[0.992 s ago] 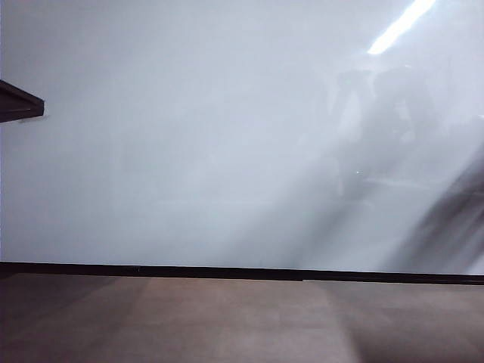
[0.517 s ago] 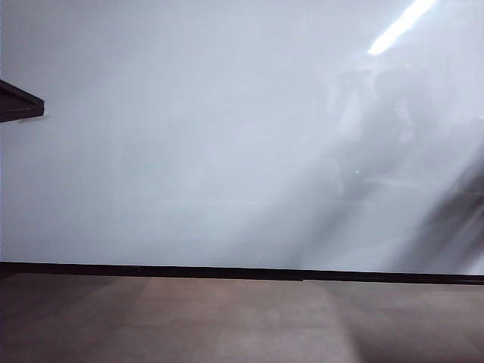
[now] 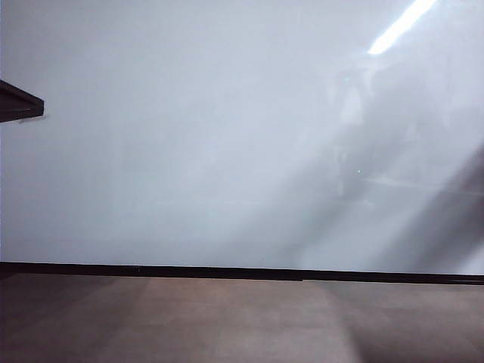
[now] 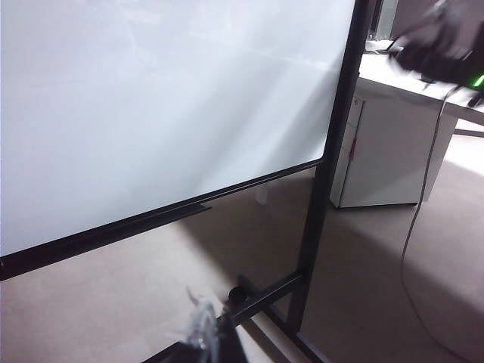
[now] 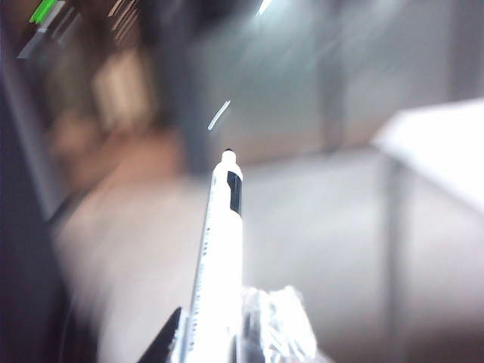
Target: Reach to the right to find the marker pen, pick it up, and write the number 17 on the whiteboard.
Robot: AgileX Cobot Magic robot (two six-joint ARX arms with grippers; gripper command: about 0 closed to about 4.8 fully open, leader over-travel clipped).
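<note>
Glossy flat whiteboard (image 3: 189,136); right tool (image 5: 227,336) clamped around slim white marker pen (image 5: 219,257); left tool shut and empty

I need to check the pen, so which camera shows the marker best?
The right wrist view: the marker, white with a dark tip, stands up from the right gripper, which is shut on it. The exterior view shows only the whiteboard; the left wrist view shows no marker either.

White cabinet (image 4: 382,155) beside black stand post (image 4: 325,189); grey cable (image 4: 423,189) hanging nearby.
</note>
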